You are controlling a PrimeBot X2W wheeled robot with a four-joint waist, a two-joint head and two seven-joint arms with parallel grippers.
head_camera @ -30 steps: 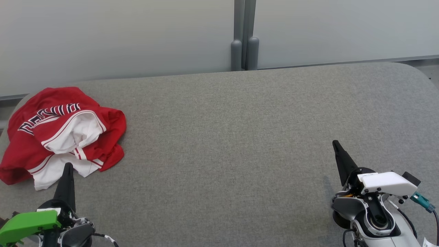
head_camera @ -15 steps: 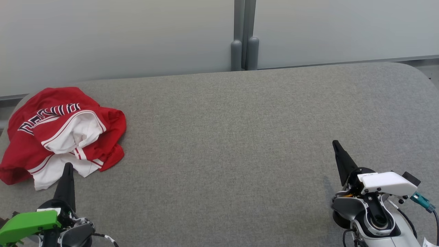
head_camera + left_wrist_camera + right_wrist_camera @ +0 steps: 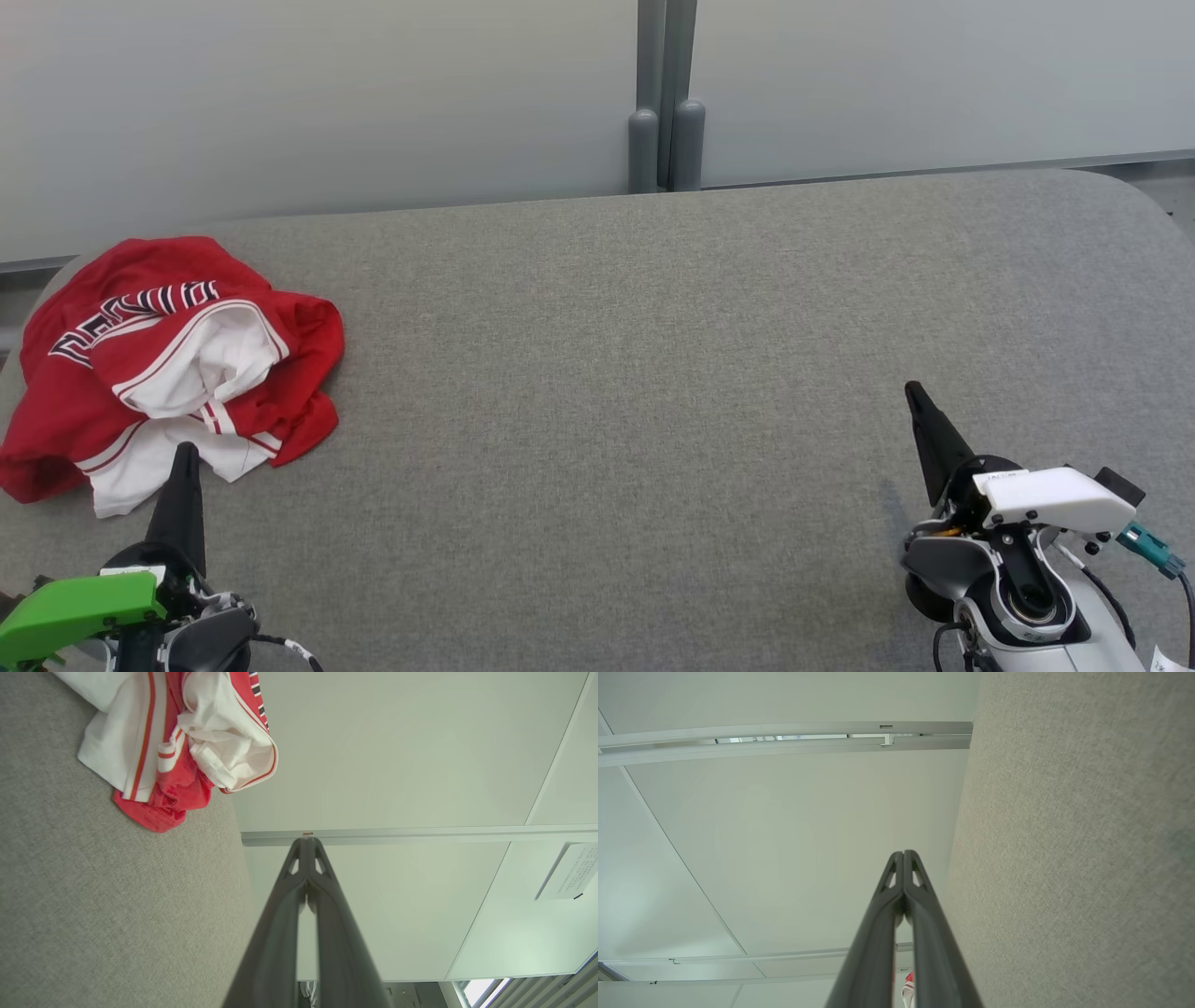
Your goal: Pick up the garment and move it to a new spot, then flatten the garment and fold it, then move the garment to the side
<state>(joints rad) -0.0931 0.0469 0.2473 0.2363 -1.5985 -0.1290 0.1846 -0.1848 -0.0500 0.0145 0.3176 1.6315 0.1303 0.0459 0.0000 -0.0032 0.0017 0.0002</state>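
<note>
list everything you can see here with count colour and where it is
garment: one, red and white with dark lettering, crumpled at the table's far left
table: one, grey fabric top, across the head view
wall panels: two, pale grey, behind the table
posts: two, grey, rounded, where the panels meet
paper notice: one, white, on the wall in the left wrist view, text too small to read
left fingers: two, dark, shut together, lower left by the garment's near edge
green wrist cover: one, behind the left fingers
right fingers: two, dark, shut together, lower right over bare table
white wrist cover: one, behind the right fingers
</note>
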